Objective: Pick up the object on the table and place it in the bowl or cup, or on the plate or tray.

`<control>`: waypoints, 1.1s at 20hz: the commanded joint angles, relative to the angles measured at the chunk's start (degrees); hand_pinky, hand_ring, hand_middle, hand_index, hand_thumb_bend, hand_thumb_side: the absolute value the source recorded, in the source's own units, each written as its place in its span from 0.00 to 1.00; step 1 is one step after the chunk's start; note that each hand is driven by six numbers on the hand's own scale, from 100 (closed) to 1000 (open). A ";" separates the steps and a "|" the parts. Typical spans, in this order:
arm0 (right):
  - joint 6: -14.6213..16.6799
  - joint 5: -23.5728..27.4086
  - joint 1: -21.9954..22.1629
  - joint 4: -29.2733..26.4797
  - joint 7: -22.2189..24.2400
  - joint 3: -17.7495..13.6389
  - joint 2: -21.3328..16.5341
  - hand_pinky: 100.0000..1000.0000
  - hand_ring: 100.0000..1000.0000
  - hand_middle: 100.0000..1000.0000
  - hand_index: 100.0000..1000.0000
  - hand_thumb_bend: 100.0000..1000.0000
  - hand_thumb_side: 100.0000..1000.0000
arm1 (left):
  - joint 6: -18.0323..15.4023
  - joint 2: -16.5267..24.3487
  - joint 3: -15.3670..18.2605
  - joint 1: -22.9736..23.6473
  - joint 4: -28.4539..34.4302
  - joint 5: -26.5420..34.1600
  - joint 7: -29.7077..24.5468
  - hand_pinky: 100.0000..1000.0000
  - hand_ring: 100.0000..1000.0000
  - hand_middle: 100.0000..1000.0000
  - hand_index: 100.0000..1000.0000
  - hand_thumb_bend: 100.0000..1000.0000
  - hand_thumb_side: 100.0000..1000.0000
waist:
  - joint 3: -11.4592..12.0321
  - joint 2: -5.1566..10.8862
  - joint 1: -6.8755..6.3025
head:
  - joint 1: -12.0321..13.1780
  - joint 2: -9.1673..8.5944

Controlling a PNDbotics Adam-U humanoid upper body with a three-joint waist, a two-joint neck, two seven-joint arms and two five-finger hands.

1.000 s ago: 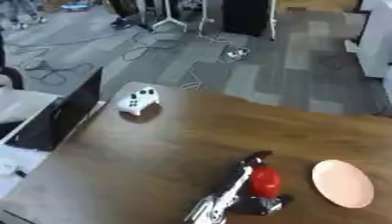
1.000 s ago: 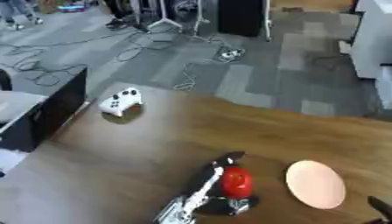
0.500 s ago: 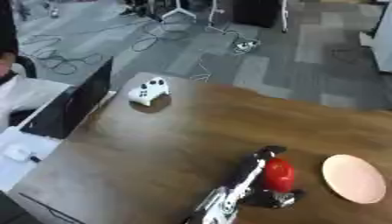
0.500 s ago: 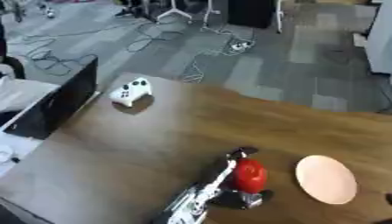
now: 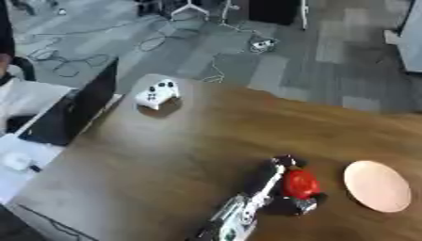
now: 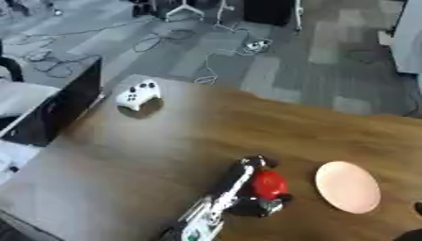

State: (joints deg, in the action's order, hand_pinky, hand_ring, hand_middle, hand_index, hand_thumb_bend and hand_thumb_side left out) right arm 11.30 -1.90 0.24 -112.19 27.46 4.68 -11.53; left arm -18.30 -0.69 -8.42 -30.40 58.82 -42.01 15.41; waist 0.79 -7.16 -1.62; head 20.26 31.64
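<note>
Black left hand (image 5: 284,188) on a silver-white arm (image 5: 239,215) with dark joints

Pretty blurry all over, edges smeared. Even, soft light is seen, with pale glare on the bench (image 5: 177,136).

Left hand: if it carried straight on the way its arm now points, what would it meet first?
The left hand points up the wooden table, away from the plate. Beyond the red object it holds, only bare tabletop lies ahead, though depth is unclear.

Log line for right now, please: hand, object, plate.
left hand: fingers curled round red object | object: at table level, left of plate, apart | plate: bare | placed: not yet
</note>
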 commanded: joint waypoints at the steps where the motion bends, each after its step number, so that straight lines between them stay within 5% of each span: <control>1: -0.20 0.07 -0.75 -1.16 -0.06 -0.18 -0.27 0.45 0.54 0.54 1.00 0.00 0.55 | 0.57 -1.47 -0.85 0.20 -1.56 -0.83 0.47 0.14 0.40 0.52 0.69 0.35 0.52 | -0.31 0.33 0.07 | 0.24 0.14; 9: -0.42 0.22 -0.88 -0.98 -0.08 -0.28 -0.36 0.45 0.54 0.54 1.00 0.00 0.55 | 0.96 -1.62 -1.24 -0.06 -1.96 -1.54 -0.30 0.18 0.44 0.58 0.74 0.34 0.58 | -0.56 0.45 -0.31 | 0.12 0.42; 10: -0.45 0.25 -0.91 -0.96 -0.07 -0.29 -0.40 0.45 0.54 0.54 1.00 0.00 0.55 | 0.91 -1.56 -1.44 -0.21 -2.07 -2.02 -1.06 0.28 0.57 0.67 0.80 0.36 0.63 | -0.62 0.47 -0.40 | 0.10 0.48; 15: -0.62 0.48 -1.00 -0.90 -0.06 -0.35 -0.56 0.45 0.54 0.54 1.00 0.00 0.55 | 1.26 -1.54 -1.54 -0.97 -2.33 -5.55 -6.01 0.37 0.68 0.77 0.86 0.37 0.68 | -0.87 0.60 -0.68 | 0.03 0.59; 16: -0.65 0.50 -1.02 -0.89 -0.06 -0.37 -0.58 0.45 0.54 0.54 1.00 0.00 0.55 | 1.48 -1.56 -1.45 -1.08 -2.24 -6.21 -6.63 0.30 0.56 0.71 0.81 0.35 0.64 | -0.92 0.61 -0.73 | 0.02 0.59; 17: -0.68 0.53 -1.03 -0.88 -0.07 -0.39 -0.59 0.45 0.54 0.54 1.00 0.00 0.55 | 1.77 -1.59 -1.35 -1.18 -2.12 -6.79 -6.98 0.32 0.58 0.72 0.82 0.35 0.65 | -0.96 0.62 -0.77 | 0.02 0.61; 18: -0.70 0.55 -1.04 -0.87 -0.07 -0.40 -0.60 0.45 0.54 0.54 1.00 0.00 0.56 | 2.09 -1.62 -1.27 -1.26 -2.01 -7.26 -7.13 0.18 0.43 0.60 0.75 0.30 0.60 | -1.00 0.62 -0.80 | 0.00 0.63; 22: -0.75 0.54 -1.08 -0.83 -0.04 -0.44 -0.57 0.46 0.54 0.54 1.00 0.00 0.56 | 3.16 -1.72 -1.26 -1.47 -1.70 -8.32 -6.83 0.09 0.34 0.50 0.67 0.26 0.56 | -1.13 0.56 -0.90 | -0.02 0.76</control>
State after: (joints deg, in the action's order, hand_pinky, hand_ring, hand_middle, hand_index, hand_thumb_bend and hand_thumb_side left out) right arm 10.78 -1.59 -0.15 -112.16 27.48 4.63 -11.57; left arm -15.93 -1.63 -8.83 -32.37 58.50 -49.06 9.20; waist -0.18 -6.76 -2.63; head 20.24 32.19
